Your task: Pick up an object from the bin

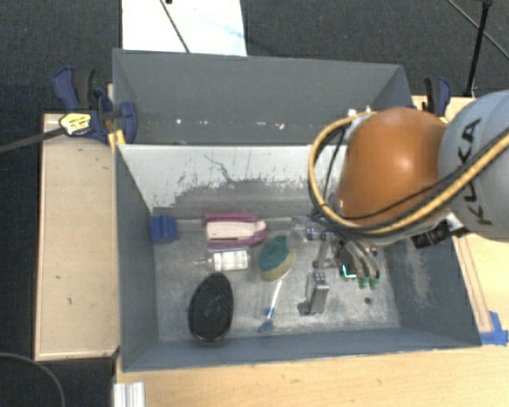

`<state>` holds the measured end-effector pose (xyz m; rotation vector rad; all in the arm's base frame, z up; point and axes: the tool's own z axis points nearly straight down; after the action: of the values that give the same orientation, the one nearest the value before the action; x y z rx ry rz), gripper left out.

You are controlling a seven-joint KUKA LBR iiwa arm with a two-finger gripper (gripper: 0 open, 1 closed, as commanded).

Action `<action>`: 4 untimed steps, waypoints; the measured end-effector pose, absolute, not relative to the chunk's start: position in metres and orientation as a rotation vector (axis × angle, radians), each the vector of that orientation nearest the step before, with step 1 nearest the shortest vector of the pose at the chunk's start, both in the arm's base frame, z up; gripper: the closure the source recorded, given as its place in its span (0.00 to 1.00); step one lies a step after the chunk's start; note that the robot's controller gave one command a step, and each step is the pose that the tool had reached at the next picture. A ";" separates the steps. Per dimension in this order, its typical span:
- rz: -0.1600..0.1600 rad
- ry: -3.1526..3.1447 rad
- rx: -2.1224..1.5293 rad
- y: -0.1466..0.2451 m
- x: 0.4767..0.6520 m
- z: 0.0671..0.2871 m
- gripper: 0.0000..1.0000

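Camera view puts my gripper (316, 293) low in the grey metal bin (237, 100), just beside the green-and-yellow oval sponge (276, 257), likely lining up; clenched or released, I cannot tell.

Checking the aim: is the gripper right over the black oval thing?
No, the black oval thing lies by itself, well to the left of the gripper.
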<state>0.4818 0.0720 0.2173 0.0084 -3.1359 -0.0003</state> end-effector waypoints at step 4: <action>-0.001 -3.030 0.823 0.083 0.509 0.070 1.00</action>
<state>0.5094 0.0827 0.0701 0.8228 -3.0305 -0.0015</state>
